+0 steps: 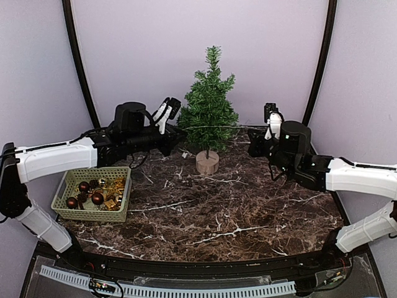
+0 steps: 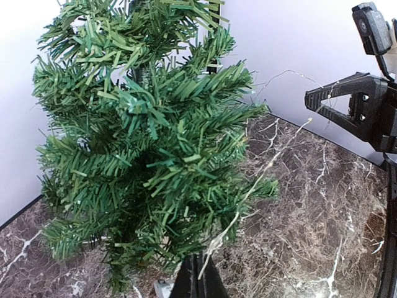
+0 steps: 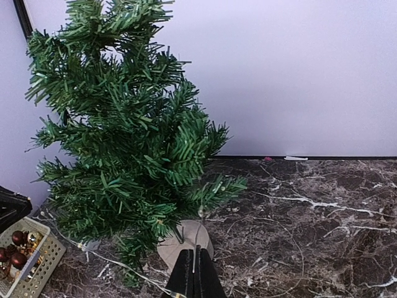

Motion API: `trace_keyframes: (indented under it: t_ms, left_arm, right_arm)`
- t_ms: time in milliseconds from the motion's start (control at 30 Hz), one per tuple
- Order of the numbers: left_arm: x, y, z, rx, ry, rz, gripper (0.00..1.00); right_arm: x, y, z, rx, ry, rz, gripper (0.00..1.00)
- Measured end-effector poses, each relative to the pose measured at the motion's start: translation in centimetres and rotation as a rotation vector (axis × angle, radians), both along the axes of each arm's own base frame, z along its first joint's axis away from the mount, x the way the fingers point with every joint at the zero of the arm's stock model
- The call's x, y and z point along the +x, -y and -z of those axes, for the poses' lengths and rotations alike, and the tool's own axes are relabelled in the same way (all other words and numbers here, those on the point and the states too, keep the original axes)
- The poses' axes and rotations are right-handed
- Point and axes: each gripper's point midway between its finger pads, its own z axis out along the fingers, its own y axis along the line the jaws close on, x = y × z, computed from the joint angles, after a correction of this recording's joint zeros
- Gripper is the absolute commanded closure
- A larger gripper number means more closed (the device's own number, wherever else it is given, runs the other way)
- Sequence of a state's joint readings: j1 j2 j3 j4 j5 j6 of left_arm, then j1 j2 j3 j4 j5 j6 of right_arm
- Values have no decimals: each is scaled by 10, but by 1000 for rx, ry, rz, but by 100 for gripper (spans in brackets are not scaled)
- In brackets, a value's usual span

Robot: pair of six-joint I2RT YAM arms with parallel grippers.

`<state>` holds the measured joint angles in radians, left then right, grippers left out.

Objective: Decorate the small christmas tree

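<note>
Both left pincer and right pincer clamp tight on one thin wire we see crossing the bristly small christmas tree, upright on its round stump, rear of the marbled table.

The white-and-black left arm and white-and-black right arm stretch inward from opposite sides, wrists raised. The black two-finger left gripper and black two-finger right gripper face each other, fingers pressed together.
</note>
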<state>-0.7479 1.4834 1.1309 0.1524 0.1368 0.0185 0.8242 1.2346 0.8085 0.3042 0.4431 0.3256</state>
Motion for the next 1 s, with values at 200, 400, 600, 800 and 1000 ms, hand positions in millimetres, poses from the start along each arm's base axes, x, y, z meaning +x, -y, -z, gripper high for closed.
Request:
trace_keyframes:
  t_ms: [200,400,600,800,1000]
  left_arm:
    - [18,-12,-4,27,23,-49,100]
    - [40,-17,-6,34,36,-70,100]
    - [54,-14,-7,39,43,-58,100]
    - [58,-6,-11,33,54,-12,100]
    - [57,-5,-10,39,62,7,100]
  right_arm:
    - [-6,-15,-4,7,1,-50,100]
    - [-13,-29,3,-5,-16,-87,100]
    - [-15,-34,12,-13,-41,-96,100]
    - [-18,-36,14,5,-53,-96,100]
    - [-24,-36,7,21,-46,-108,100]
